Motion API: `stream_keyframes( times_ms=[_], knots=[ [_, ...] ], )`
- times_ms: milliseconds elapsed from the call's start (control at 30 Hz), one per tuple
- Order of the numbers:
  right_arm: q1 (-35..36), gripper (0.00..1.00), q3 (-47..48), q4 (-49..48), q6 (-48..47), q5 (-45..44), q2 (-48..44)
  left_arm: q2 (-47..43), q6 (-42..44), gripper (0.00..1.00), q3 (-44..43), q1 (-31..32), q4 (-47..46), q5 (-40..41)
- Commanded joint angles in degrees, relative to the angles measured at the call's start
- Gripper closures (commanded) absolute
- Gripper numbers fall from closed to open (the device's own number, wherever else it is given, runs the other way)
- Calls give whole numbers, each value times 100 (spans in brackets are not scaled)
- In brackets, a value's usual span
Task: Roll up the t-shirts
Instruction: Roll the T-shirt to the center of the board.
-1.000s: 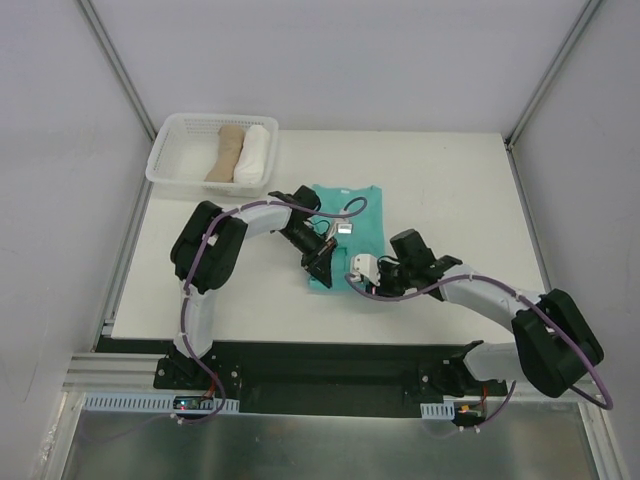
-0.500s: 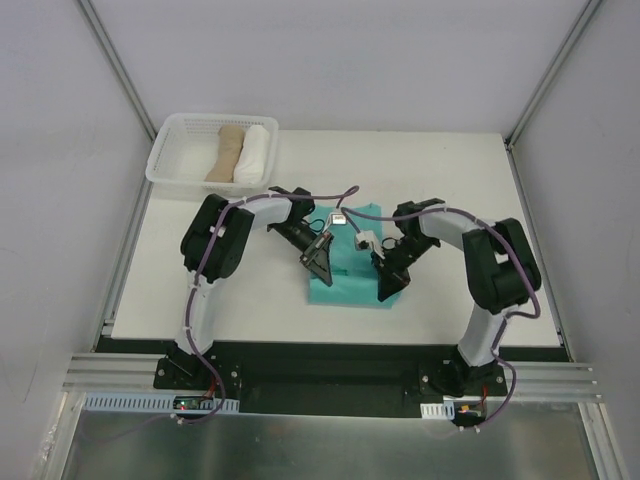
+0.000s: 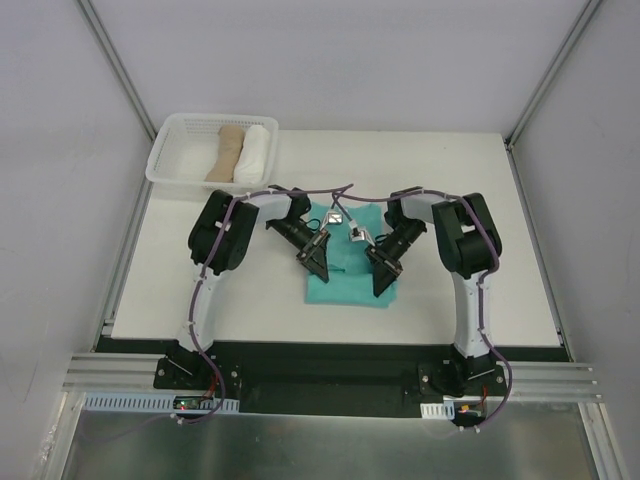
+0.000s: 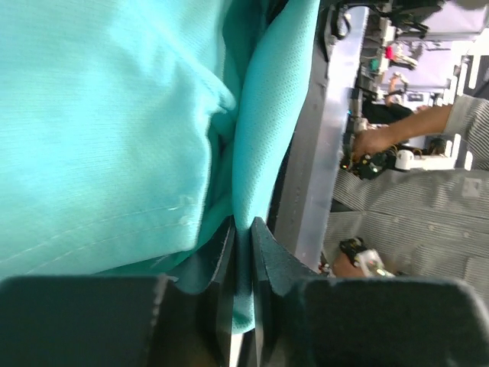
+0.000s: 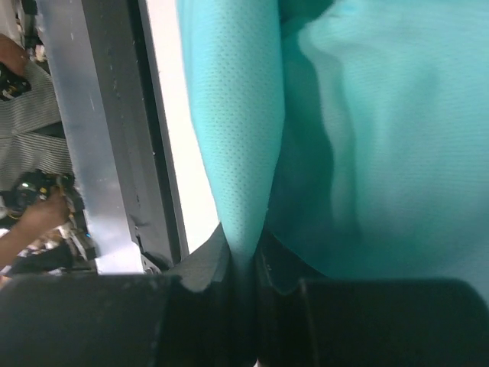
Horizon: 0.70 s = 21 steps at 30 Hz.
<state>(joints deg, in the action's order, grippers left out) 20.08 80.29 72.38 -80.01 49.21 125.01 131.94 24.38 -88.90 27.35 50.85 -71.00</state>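
change: right gripper (image 3: 383, 283) was part-spread beside the t-shirt (image 3: 348, 268) a second ago, now we see it pressed together on a fold of the cloth at the near-right corner
change, arm: right arm has swung in from the worktop's (image 3: 470, 200) near-right corner, elbow now up over the right side
change, cloth: the shirt's near edge sits closer to the worktop's near edge than before, and its far edge has come back with it
meaning: we judge both near corners are now gripped, so the roll or fold from the near hem can begin; no roll formed yet
left gripper (image 3: 318, 268): stays pinching a thin fold at the near-left corner, fingers almost touching
pose: both arms reach out then bend back, grippers angled down and toward the near edge, roughly mirrored either side of the shirt
t-shirt place: middle of the worktop, mostly flat, near corners lifted into the jaws
others: basket (image 3: 160, 165) at the far-left corner holds a beige roll (image 3: 226, 152) and a white roll (image 3: 254, 152)
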Motion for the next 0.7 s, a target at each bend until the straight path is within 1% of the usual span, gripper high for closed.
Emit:
stream_keyframes(
  times_ms=[0, 33, 67, 133, 167, 233, 267, 300, 333, 367, 400, 433, 467, 500, 533, 567, 667],
  knots=[
    [-48, 95, 407, 901, 520, -201, 357, -422, -170, 87, -145, -257, -232, 709],
    [-48, 95, 548, 909, 652, -245, 427, -597, -501, 79, -40, -318, -799, 937],
    [-56, 95, 645, 910, 1001, -271, 602, -1043, -618, 77, 291, -440, -1066, 1087],
    [-65, 96, 890, 910, 1276, -298, 787, -1537, -881, 70, 714, -520, -1593, 1588],
    [-83, 96, 996, 1005, 1390, -307, 979, -2018, -891, 68, 1125, -564, -1944, 1729],
    [-100, 95, 1207, 1163, 1549, -289, 1183, -2460, -761, 67, 1514, -556, -2096, 1976],
    [-100, 95, 1347, 1260, 1593, -298, 1305, -2915, -690, 64, 1908, -538, -2201, 2055],
    [-100, 95, 1410, 1287, 1776, -298, 1359, -3172, -585, 63, 2103, -434, -2394, 2160],
    [-100, 95, 1454, 1287, 1856, -307, 1394, -3409, -218, 62, 2288, -320, -2500, 2430],
    [-100, 95, 1515, 1305, 1918, -307, 1438, -3890, 29, 62, 2612, -179, -2588, 2607],
    [-92, 95, 1559, 1322, 1971, -298, 1517, -4130, 258, 60, 2772, 170, -2815, 2818],
    [-92, 95, 1577, 1340, 2058, -307, 1544, -4341, 695, 59, 2930, 356, -2965, 3238],
    [-92, 95, 1612, 1349, 2112, -316, 1579, -4691, 856, 58, 3245, 532, -3158, 3468],
    [-83, 95, 1656, 1358, 2156, -316, 1623, -4843, 997, 54, 3413, 726, -3439, 3670],
    [-74, 95, 1691, 1358, 2200, -324, 1658, -4966, 1242, 52, 3580, 971, -3920, 3777],
    [-74, 95, 1726, 1436, 2200, -324, 1702, -5089, 1366, 50, 3834, 1104, -4142, 3952],
    [-74, 95, 1823, 1524, 2226, -324, 1790, -4977, 1806, 49, 4029, 1561, -4601, 4304]
  ],
)
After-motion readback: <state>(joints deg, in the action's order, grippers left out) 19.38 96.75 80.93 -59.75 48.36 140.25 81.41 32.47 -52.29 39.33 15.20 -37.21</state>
